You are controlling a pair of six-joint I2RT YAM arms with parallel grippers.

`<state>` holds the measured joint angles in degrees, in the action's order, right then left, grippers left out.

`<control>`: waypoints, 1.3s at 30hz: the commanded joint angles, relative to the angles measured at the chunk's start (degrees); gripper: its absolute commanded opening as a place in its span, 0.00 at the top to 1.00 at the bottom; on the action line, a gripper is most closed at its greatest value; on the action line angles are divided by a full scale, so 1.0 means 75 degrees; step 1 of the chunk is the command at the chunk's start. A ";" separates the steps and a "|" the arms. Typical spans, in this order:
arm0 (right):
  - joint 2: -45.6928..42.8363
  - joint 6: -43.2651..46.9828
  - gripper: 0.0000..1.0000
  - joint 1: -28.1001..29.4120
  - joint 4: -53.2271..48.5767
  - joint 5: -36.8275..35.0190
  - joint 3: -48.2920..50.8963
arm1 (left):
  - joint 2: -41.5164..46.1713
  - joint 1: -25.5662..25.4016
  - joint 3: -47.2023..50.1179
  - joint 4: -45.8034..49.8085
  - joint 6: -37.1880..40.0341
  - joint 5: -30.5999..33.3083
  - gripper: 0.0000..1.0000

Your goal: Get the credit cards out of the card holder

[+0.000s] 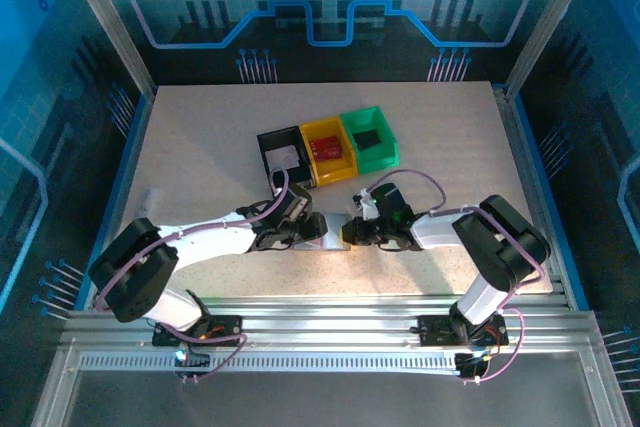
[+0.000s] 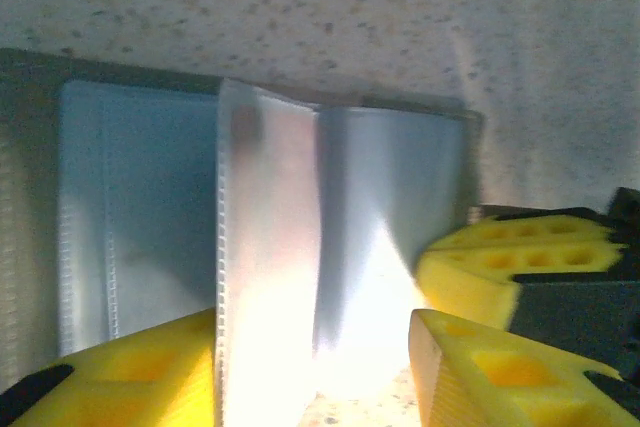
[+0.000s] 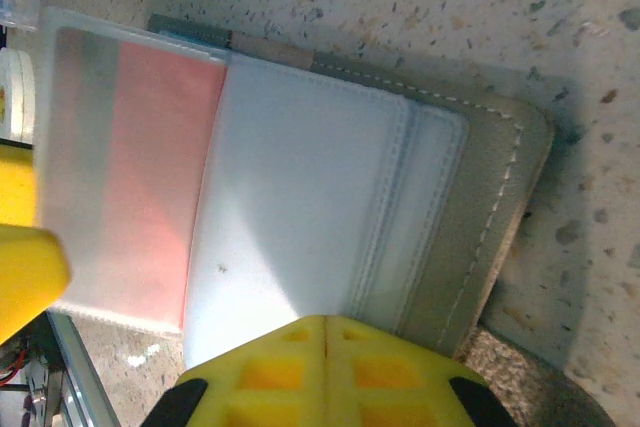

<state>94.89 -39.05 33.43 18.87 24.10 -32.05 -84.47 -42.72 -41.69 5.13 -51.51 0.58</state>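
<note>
- Top external: card holder [image 1: 330, 233] lies open on the desk [image 1: 200, 147], just in front of the bins [image 1: 330, 147], both arms meeting over it
- Right wrist: right gripper [image 3: 322, 372] closed, tips seemingly pressing the cover; a slip would let the holder slide
- Reddish credit card [image 3: 150, 177] sits inside a clear sleeve
- Left wrist: left gripper [image 2: 310, 387] half open astride a raised sleeve [image 2: 265, 247]; closing may pinch plastic, not card, and lift the holder
</note>
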 commanded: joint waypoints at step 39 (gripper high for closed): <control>-0.1268 0.0081 1.00 -0.0076 -0.1307 -0.0219 0.0030 | -0.0052 0.0324 0.0210 -0.1174 -0.0380 -0.1104 0.51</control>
<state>84.01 -38.35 33.21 8.88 21.50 -30.37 -83.26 -40.45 -40.86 -0.19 -54.06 -5.37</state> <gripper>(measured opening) 0.041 0.486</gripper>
